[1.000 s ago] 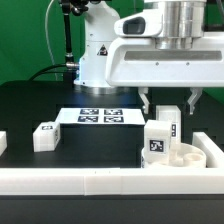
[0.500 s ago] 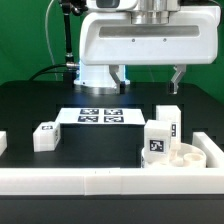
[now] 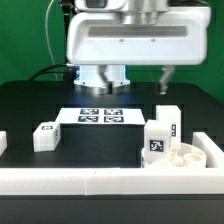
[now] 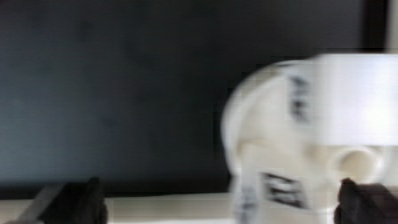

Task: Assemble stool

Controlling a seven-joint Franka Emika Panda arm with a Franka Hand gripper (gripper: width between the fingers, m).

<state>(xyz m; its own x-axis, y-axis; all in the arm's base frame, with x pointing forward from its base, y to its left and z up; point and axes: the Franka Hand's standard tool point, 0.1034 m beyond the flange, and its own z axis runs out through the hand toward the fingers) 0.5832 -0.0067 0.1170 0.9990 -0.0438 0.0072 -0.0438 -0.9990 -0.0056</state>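
The round white seat disc [image 3: 188,155] lies at the exterior view's right, inside the corner of the border rail. Two tagged white legs [image 3: 157,141] [image 3: 169,120] stand at its near-left edge and behind it. Another tagged leg [image 3: 45,135] lies on the black table at the left. My gripper [image 3: 135,80] hangs high above the table, open and empty, up and left of the seat. In the blurred wrist view the seat with a leg [image 4: 311,120] fills one side, and both dark fingertips [image 4: 71,200] show wide apart with nothing between them.
The marker board [image 3: 100,116] lies flat on the table's middle. The long white border rail [image 3: 100,181] runs along the front and turns up at the right. A small white part [image 3: 2,143] sits at the far left edge. The robot base [image 3: 100,70] stands behind.
My gripper has risen well above the legs and seat and shifted toward the exterior view's left, staying open and empty. The parts have not moved.
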